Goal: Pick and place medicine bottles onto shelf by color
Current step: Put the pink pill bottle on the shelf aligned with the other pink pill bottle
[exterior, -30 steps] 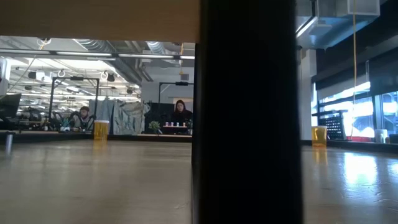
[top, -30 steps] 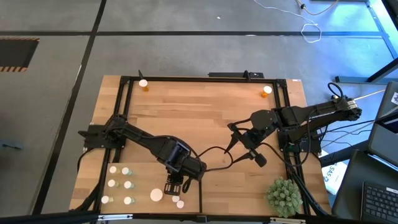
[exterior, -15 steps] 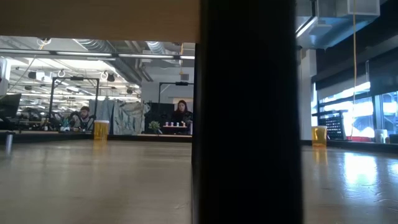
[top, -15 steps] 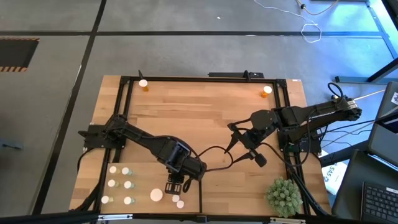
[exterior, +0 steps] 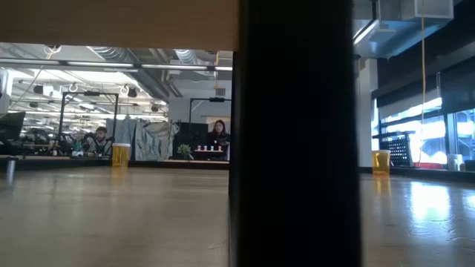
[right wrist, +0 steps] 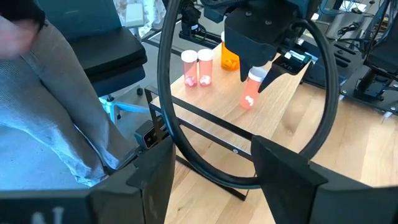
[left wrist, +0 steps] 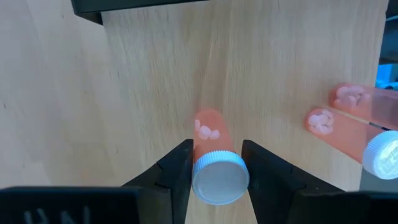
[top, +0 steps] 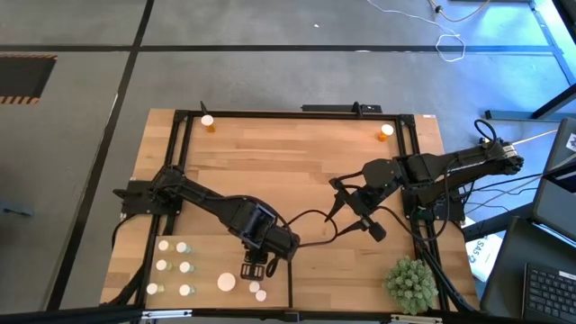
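Observation:
My left gripper (top: 255, 269) hangs over the pale shelf (top: 209, 256) at the table's near left, shut on an orange medicine bottle (left wrist: 210, 132) with a white cap. Two more orange bottles (left wrist: 349, 129) stand close beside it on the shelf, near the dark divider (top: 291, 270). Several white-capped bottles (top: 174, 267) stand on their bases farther left on the shelf. A single orange bottle stands at each far corner (top: 208, 122) (top: 386, 131). My right gripper (top: 356, 218) is held open above the table's right half, empty. My left gripper pinches the orange bottle at its white cap (left wrist: 200, 176) between the two fingers. The fingers come from above, pointing steeply down. The bottle hangs below them, cap up and slightly tilted (right wrist: 250, 89). Whether its bottom touches the shelf, I cannot tell.
A spiky green plant ball (top: 412, 283) sits at the near right corner. A black cable (right wrist: 186, 143) loops in front of my right gripper. The black frame (top: 180, 135) borders the table. In the low view a dark upright (exterior: 297, 133) blocks the middle. A person's grey clothing (right wrist: 56, 106) shows beyond the table.

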